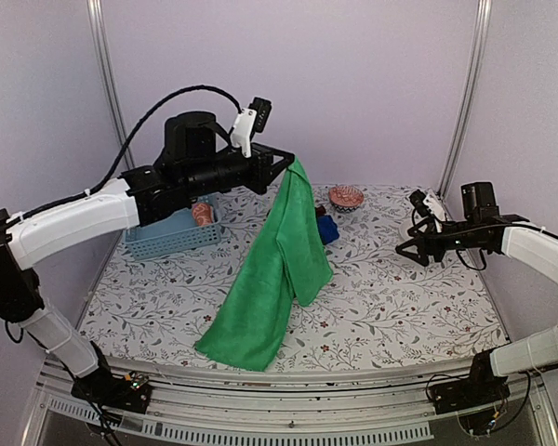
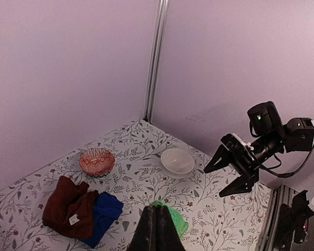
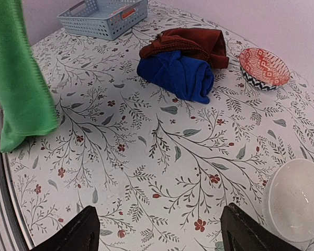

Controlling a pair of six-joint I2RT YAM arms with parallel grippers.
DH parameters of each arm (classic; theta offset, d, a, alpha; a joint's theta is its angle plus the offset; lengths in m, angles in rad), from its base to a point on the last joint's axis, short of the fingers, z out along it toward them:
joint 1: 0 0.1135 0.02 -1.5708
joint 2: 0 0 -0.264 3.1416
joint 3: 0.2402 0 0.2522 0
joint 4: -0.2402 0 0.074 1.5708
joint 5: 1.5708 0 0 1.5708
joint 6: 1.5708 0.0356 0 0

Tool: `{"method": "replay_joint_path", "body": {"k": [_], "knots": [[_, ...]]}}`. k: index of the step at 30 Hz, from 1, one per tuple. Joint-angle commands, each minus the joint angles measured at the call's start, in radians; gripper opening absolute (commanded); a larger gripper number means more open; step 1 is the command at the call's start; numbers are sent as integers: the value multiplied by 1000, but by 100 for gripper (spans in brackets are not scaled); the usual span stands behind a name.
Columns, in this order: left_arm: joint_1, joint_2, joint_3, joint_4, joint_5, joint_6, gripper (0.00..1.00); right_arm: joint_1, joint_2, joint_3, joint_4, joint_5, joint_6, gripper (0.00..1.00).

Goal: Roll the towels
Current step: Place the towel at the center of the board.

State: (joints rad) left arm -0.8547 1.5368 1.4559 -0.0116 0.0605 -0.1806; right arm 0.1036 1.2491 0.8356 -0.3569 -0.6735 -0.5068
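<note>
My left gripper (image 1: 288, 160) is raised high over the back of the table and is shut on the top edge of the green towel (image 1: 279, 269). The towel hangs down in a long fold, its lower end resting near the front edge. In the left wrist view the closed fingertips (image 2: 156, 209) pinch green cloth (image 2: 178, 222). A deep blue towel (image 3: 178, 73) lies bunched against a rust-brown towel (image 3: 188, 41) at the back middle. My right gripper (image 1: 409, 228) hovers open on the right above the table, nothing between its fingers (image 3: 157, 214). An orange roll (image 1: 202, 214) lies in the basket.
A light blue slotted basket (image 1: 167, 240) stands at the back left. A red patterned bowl (image 1: 346, 196) sits near the back wall. A white bowl (image 3: 298, 198) is close under my right gripper. The table has a floral cover, with metal posts in the corners.
</note>
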Motion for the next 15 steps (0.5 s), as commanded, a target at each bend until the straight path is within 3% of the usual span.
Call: {"method": "replay_joint_path", "body": {"k": [1,8,12,15], "knots": [[5,124,-57,141,91,-120,0,-5,-24,77,-106,-133,-39,79],[-7,454,135,174,301,-245,0,1,32,246,-303,-154,-137,66],[-56,563,250,203,420,-250,0,3,46,293,-398,-150,-179,63],[-82,611,321,105,496,-189,28,4,37,272,-424,-125,-204,63]]}}
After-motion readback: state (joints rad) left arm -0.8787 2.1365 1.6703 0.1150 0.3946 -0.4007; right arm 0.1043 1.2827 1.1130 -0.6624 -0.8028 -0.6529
